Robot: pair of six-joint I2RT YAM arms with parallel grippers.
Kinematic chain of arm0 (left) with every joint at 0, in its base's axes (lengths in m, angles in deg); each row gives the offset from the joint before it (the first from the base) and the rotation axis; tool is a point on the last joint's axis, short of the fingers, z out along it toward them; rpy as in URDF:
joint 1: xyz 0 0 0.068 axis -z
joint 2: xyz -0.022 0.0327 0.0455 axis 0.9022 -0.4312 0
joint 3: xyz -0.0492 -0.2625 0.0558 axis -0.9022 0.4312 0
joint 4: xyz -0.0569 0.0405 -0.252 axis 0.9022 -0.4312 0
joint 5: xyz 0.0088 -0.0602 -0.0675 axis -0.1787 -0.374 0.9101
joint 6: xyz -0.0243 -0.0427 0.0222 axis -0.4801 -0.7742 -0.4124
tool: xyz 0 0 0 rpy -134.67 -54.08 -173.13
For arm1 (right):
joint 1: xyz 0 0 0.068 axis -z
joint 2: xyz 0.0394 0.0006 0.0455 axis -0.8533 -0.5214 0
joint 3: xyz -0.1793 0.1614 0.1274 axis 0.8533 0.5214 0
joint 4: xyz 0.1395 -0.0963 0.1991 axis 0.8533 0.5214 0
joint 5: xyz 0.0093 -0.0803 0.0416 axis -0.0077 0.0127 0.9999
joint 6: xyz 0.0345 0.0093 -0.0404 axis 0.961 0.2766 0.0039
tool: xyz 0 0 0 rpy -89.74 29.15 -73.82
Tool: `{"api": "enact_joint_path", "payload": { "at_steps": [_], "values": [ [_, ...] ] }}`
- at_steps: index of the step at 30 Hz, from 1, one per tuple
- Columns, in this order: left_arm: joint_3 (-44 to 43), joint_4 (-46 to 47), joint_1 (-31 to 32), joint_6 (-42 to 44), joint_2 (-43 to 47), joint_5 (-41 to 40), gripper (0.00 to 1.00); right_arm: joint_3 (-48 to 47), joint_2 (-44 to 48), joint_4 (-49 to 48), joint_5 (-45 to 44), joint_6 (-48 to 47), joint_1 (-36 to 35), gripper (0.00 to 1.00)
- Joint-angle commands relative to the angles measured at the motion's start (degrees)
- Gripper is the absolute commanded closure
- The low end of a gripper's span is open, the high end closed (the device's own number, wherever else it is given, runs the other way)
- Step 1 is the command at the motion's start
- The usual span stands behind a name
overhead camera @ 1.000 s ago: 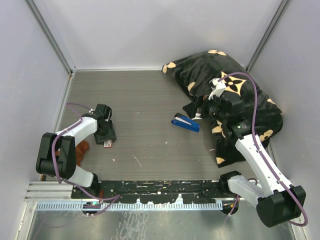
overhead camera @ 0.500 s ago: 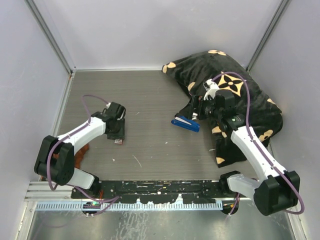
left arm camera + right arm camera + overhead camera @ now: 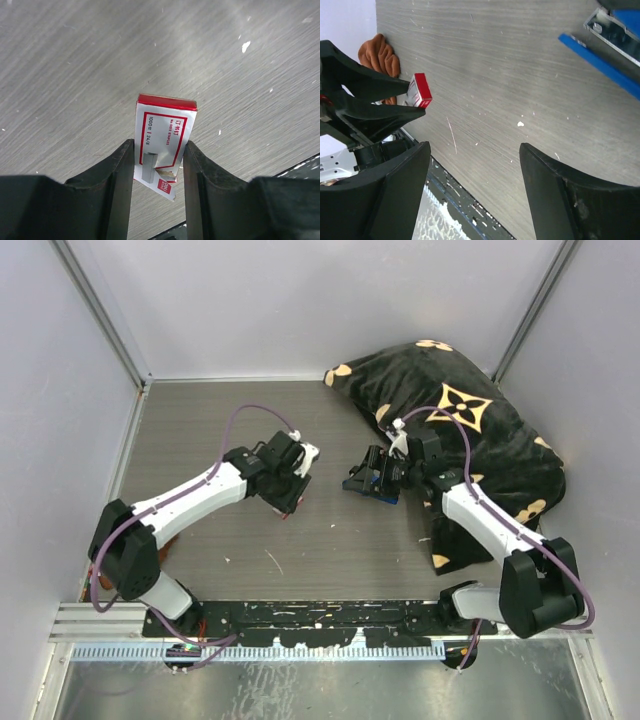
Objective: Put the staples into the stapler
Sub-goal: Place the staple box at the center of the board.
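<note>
Though cut off, the blue stapler shows a silver channel. Left gripper clamps a red-white box reading "1000", "24/6"; right gripper gapes empty.

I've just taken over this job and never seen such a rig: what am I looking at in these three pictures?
Two robot arms, the left arm and the right arm, are bolted at the near edge of a grey table. The wide picture looks down from above and behind them; the other two come from a camera on each wrist, showing that arm's own fingers. The left end effector is closed on a red-and-white box; a grey strip at its near end looks like the staples. The right end effector is open and empty, close to the blue stapler on the table. A black patterned cushion sits at the right.
</note>
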Motion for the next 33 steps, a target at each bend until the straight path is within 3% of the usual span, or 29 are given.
{"api": "enact_joint_path", "payload": {
  "at_steps": [1, 9, 15, 17, 25, 33],
  "values": [
    [3.6, 1.6, 0.0, 9.3, -2.7, 2.4, 0.75, 2.8, -0.7, -7.0, 1.0, 5.9, -0.4, 0.25],
    [2.7, 3.5, 1.3, 13.2, -11.9, 0.8, 0.71, 7.7, -2.0, -11.3, -1.4, 7.6, -2.1, 0.29],
    [4.5, 4.5, 1.6, 13.4, -13.0, 0.1, 0.39, 8.5, -2.5, -11.1, -6.3, 6.5, -4.5, 0.29],
    [5.0, 4.2, 1.5, 13.4, -13.6, -0.1, 0.37, 8.5, -3.2, -11.6, -7.8, 6.0, -5.8, 0.29],
    [9.0, 3.9, 1.6, 13.7, -11.8, -0.3, 0.39, 9.1, -7.6, -17.0, -7.7, 7.5, -7.9, 0.41],
    [9.6, 6.0, 2.1, 14.8, -10.7, 4.0, 0.59, 7.9, -8.3, -14.6, -8.8, 5.0, -7.8, 0.43]
  ]
}}
